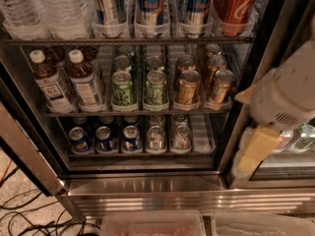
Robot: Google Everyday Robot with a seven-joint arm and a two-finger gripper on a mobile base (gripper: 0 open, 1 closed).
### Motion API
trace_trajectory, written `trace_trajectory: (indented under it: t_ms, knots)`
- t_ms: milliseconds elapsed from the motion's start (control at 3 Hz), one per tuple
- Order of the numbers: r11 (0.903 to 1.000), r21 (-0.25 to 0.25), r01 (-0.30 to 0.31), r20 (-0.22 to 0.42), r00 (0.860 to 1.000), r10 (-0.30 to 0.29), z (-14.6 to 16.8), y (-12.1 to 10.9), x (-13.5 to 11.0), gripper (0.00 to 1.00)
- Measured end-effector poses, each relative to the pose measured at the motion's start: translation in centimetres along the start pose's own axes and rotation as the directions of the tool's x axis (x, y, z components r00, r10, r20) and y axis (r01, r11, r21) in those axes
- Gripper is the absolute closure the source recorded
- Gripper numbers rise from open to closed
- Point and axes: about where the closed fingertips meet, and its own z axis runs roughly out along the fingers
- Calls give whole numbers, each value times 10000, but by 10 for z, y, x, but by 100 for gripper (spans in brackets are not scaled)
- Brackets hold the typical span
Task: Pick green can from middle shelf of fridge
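Two green cans (123, 88) (156, 88) stand upright at the front of the middle shelf (138, 113) of the fridge (147, 188), with more green cans lined up behind them. My gripper (258, 150) hangs at the right, in front of the fridge's right door post, level with the lower shelf. It is well right of the green cans and outside the shelf space. Nothing shows in its hold.
Gold cans (188, 87) stand right of the green ones, and two tea bottles (83, 81) to their left. Tall blue-silver cans (150, 6) and a red can (235, 4) fill the rack above; blue cans (80, 139) sit below. Cables (29, 215) lie on the floor, and plastic bins (152, 224) are at the bottom.
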Motion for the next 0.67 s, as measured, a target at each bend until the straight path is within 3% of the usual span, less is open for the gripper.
trace_trajectory:
  t_ms: [333,667]
  knots:
    - [9998,-132,-174,811,9965,184,43,38,-12,0]
    - [9983,-275,-504,1908,9801,548,83,76,-20,0]
